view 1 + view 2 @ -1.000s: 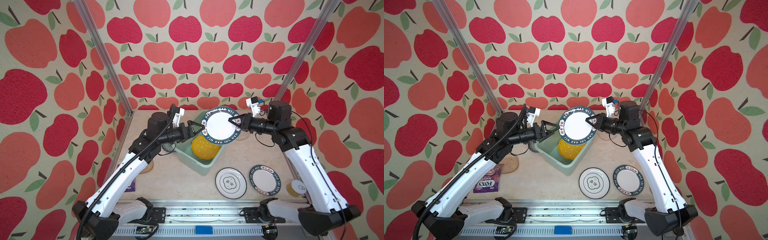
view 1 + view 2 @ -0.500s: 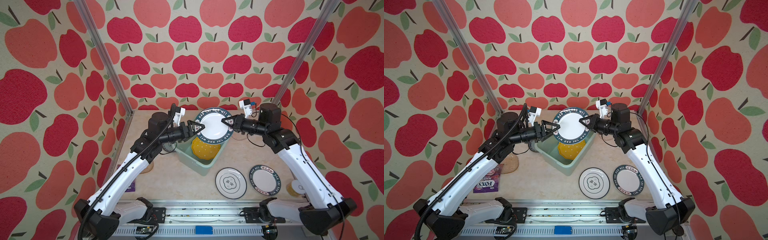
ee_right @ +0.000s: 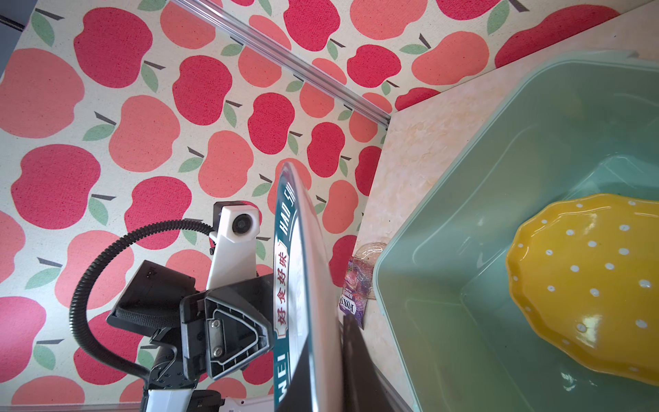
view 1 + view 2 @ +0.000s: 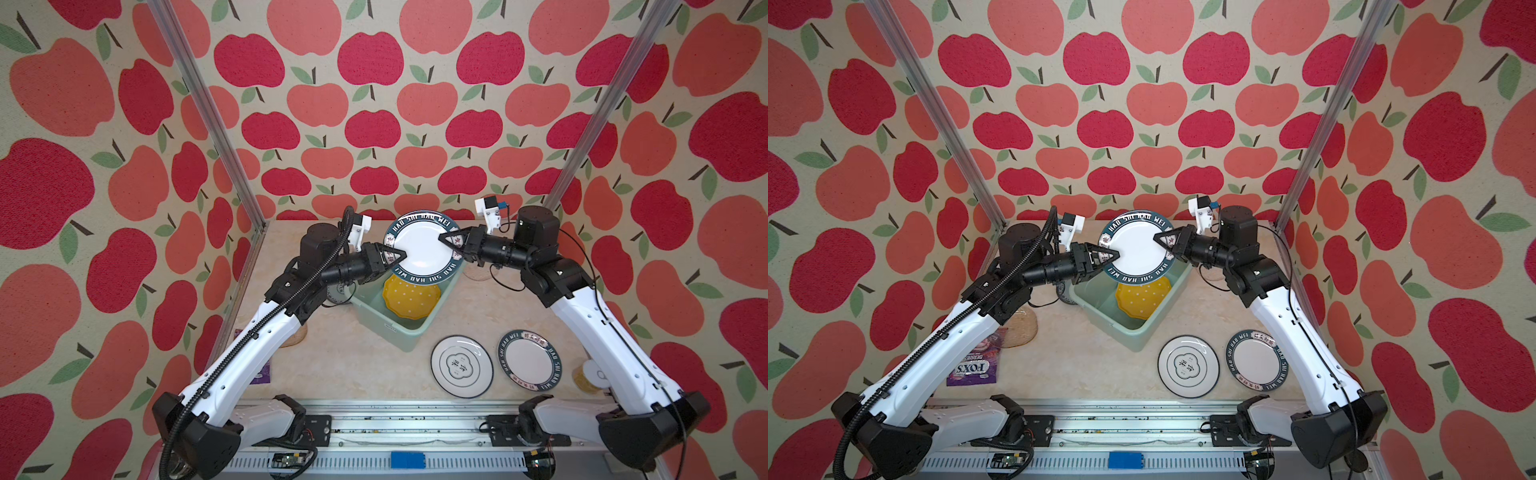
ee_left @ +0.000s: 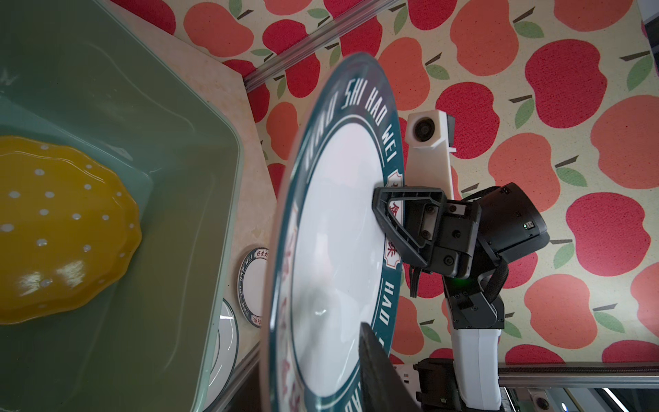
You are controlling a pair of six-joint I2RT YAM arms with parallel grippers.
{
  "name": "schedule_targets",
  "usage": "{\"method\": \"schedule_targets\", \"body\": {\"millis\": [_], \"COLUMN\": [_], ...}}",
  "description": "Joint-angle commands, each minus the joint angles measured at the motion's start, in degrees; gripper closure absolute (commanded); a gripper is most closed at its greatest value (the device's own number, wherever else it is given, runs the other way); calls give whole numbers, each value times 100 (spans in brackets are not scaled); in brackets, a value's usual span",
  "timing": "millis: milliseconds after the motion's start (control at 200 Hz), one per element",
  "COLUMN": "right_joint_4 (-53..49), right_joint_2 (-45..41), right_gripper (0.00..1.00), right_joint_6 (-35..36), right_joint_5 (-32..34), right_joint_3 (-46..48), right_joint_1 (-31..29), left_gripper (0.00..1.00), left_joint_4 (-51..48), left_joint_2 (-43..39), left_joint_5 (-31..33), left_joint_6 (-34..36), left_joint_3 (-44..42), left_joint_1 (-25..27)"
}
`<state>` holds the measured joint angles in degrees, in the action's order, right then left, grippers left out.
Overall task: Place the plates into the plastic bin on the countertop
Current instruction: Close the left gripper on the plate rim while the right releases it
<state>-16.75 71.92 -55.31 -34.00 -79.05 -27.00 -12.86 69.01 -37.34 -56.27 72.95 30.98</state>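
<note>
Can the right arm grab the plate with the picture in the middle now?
Probably not yet: the right gripper is shut on the lettered plate above the bin. The emblem plate lies uncovered on that arm's side, so once free, likely yes.

Bright even light, soft shadows, close-up blur in wrist views.
</note>
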Motion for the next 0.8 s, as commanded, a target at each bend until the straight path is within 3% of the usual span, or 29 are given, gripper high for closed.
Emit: {"method": "schedule_targets", "body": {"millis": [0,215,275,485,675,795], "right_joint_4": [283,322,331,-452,-1456,-1640], "right_joint_2": [-55,-47,-32,-72,-406,-704], "right_gripper": [100,95,91,47,39,39], "right_joint_6": [-101,-76,-71,359,694,714], "right_joint_5": [-116,-88,-98,401,1259,1628], "right_joint_3": [97,144,139,-167,-318,-183], "right_joint_1": [-59,-59,-59,38,472,690], "left_gripper": [77,100,100,100,100,100], "left_joint_4": [174,70,-14,-406,-1004,-1489], "left_joint_2": [-2,11,7,-34,-156,-133], "left_joint_5": [102,253,353,885,2124,3314], "left_joint_6": [20,20,28,26,-125,-494], "left_joint_3": [-35,-35,-18,83,201,333], "left_joint_1": [13,13,13,21,239,549]}}
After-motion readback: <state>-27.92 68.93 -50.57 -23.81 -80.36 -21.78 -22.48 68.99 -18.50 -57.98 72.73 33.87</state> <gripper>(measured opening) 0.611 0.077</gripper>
